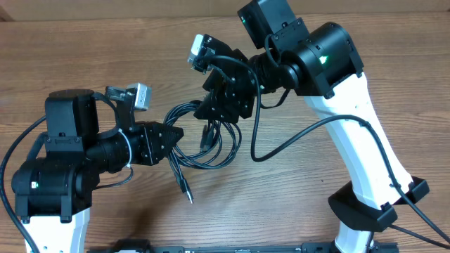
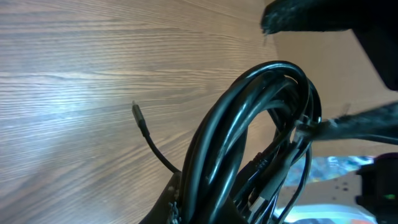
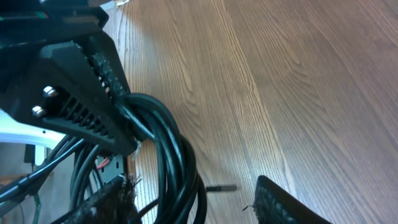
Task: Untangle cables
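Above the bench (image 1: 281,204), centre: cables (image 1: 211,151) in one looped black bundle between both arms.
Left gripper (image 1: 179,132): clamped tight on the bundle's edge.
Right gripper (image 1: 214,105): jaws partly apart, bundle passing between them.
Plug end (image 1: 188,197): hanging loose above the bench, near the left arm.

In the overhead view, the upper part of the cables (image 1: 186,109) is hidden beneath the right claw (image 1: 225,109). In both wrist views the cables are cut off by the lower edge. Separate cords within the bundle cannot be counted.
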Robot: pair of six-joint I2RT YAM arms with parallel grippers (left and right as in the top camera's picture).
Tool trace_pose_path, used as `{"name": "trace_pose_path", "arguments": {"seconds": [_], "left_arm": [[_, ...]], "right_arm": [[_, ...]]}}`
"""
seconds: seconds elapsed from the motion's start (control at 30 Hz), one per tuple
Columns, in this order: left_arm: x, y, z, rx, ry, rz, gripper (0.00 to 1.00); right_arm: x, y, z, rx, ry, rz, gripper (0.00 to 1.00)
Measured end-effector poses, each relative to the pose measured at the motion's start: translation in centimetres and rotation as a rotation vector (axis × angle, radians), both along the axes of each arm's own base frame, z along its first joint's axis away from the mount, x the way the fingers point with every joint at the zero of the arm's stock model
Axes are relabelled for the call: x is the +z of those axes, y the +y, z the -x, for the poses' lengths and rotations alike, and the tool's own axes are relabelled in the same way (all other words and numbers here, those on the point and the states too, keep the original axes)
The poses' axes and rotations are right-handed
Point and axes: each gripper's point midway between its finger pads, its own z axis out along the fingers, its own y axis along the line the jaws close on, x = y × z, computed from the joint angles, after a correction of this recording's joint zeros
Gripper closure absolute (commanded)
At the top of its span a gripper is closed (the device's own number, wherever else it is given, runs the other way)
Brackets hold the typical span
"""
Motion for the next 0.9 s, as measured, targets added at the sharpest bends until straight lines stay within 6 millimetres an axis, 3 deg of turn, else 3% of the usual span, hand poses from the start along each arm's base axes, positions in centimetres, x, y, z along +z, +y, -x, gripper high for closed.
{"name": "trace_pose_path", "arguments": {"seconds": [0.13,0.2,0.4,0.53,0.9], "left_arm": [[0.4,-0.3,0.0,-0.002,0.004,0.031,0.96],[0.6,-0.4,0.0,-0.003,0.004,0.041,0.96],[0.8,-0.6,0.0,-0.001,0.012,0.059,0.96],[0.9,-0.6,-0.2,-0.002,0.002,0.060,0.96],[1.1,-0.5,-0.4,0.003,-0.005,0.068,0.89]], "right_arm": [[0.1,0.1,0.2,0.011,0.003,-0.010,0.63],[0.2,0.2,0.2,0.019,-0.001,-0.017,0.78],[0.3,0.4,0.3,0.024,0.017,-0.028,0.78],[0.2,0.4,0.4,0.026,0.021,-0.029,0.96],[0.1,1.2,-0.6,-0.012,0.065,-0.056,0.96]]}}
